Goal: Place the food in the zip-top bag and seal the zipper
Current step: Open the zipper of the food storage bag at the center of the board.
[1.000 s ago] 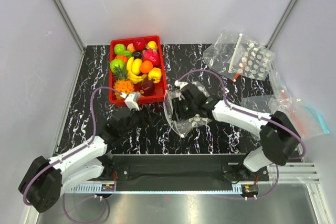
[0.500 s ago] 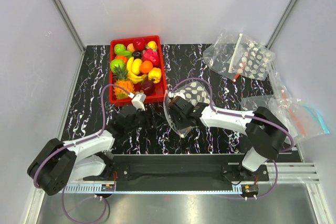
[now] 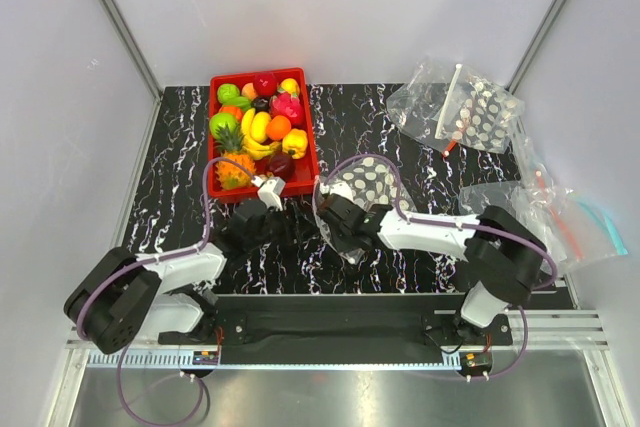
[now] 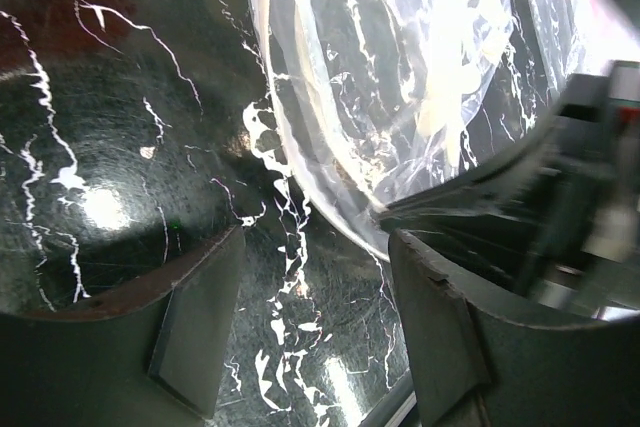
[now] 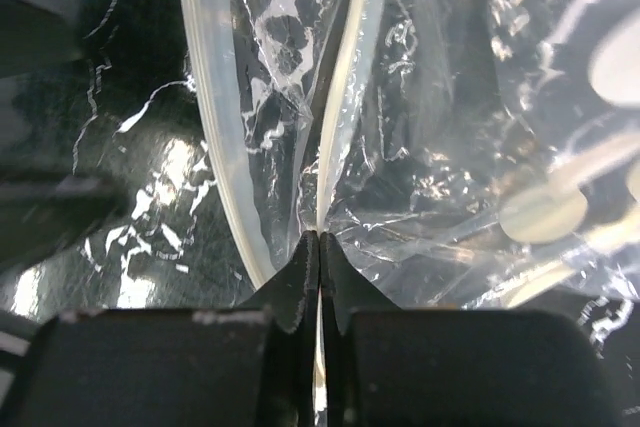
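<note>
The zip-top bag [image 3: 366, 185], clear with white dots, lies mid-table with its mouth to the left. My right gripper [image 3: 336, 225] is shut on one lip of the zipper [image 5: 340, 97], the fingertips pinching the pale strip [image 5: 320, 239]. The other zipper lip [image 5: 205, 117] bows away to the left, so the mouth gapes. My left gripper [image 4: 315, 247] stands open just left of the bag [image 4: 400, 77], low over the table, with nothing between its fingers [image 3: 283, 228]. The food fills the red tray [image 3: 262, 75], with the pineapple [image 3: 235, 162] and the yellow bell pepper [image 3: 294, 142] near its front.
A crumpled dotted bag with a red strip [image 3: 460, 112] lies at the back right. More clear bags with red and blue strips [image 3: 560, 212] sit at the right edge. The tray stands close behind my left gripper.
My right gripper has come down to the bag and shut on the zipper lip. My left arm has reached right toward the bag's mouth, its jaws narrowing a little.
</note>
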